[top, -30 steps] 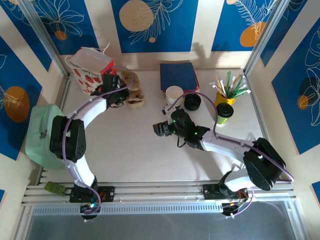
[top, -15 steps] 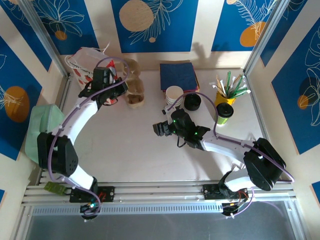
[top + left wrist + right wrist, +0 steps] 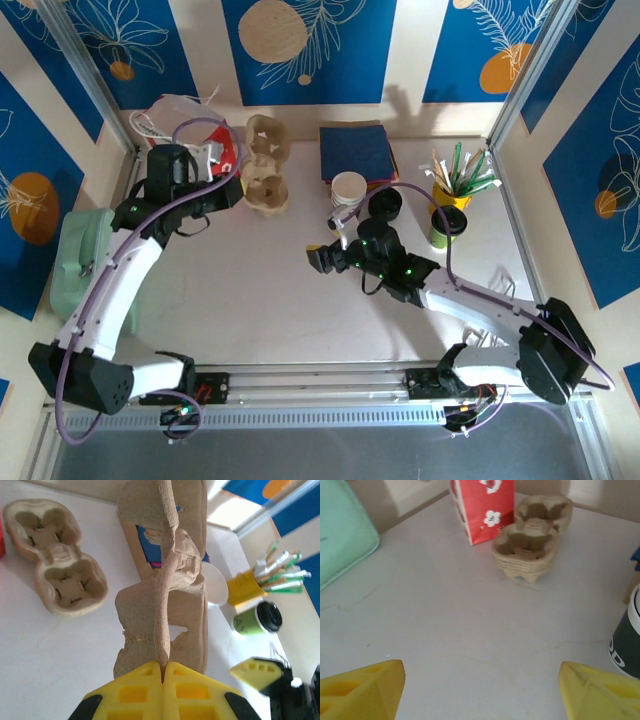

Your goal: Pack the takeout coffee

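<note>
Standing lime-green cup (image 3: 246,625), black lid (image 3: 271,616); left fingers (image 3: 132,692) clamp carrier (image 3: 165,595), right fingers (image 3: 360,690) apart.

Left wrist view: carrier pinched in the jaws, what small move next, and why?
Probably set the cup carrier down flat on the bare table nearer the middle. The left gripper has its jaws shut on the carrier's edge, holding it upended, and the takeout coffee stands across the table.

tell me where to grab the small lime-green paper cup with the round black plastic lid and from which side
Grip the lime-green paper cup by its side wall, just under the round black plastic lid, jaws level. It stands upright, so the wall offers opposite faces. Probably come from the near side: the yellow holder of straws stands close behind it.
</note>
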Robot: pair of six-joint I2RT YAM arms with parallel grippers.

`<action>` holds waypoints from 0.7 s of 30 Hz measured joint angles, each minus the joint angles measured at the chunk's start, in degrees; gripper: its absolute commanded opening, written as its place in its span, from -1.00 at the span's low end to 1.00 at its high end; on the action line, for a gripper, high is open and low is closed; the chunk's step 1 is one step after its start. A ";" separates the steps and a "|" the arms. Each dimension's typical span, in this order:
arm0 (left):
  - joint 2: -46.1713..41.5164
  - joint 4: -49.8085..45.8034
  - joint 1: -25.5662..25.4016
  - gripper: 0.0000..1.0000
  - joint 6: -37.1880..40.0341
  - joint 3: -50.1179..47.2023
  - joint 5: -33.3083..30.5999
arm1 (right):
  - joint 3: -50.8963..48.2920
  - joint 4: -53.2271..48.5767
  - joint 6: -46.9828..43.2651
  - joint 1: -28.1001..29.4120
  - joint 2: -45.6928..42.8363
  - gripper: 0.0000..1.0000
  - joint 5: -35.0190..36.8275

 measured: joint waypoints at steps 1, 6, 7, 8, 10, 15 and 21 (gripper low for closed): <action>-0.48 -0.90 0.00 -1.00 0.81 -0.39 0.90 | 1.36 -1.81 -0.72 0.04 -0.50 0.62 -0.87; -2.51 -5.55 0.00 -1.00 3.76 -3.28 5.18 | 12.00 -13.09 -3.48 0.11 -1.27 0.61 -4.70; -2.64 -6.54 0.00 -1.00 4.26 -3.56 6.38 | 14.95 -16.17 -3.89 0.15 -1.18 0.61 -5.20; -2.67 -7.43 0.00 -1.00 4.83 -3.80 7.80 | 17.86 -19.26 -4.09 0.15 -1.01 0.60 -5.51; -2.62 -8.76 -0.13 -1.00 6.12 -4.02 10.36 | 23.08 -24.57 -4.46 0.20 -0.37 0.59 -5.60; -1.81 -10.99 -1.11 -1.00 8.76 -4.04 15.52 | 33.57 -36.79 -5.40 0.24 3.06 0.58 -4.85; 0.28 -11.82 -3.10 -1.00 10.25 -4.04 20.13 | 39.36 -48.22 -5.57 1.33 7.13 0.57 -0.52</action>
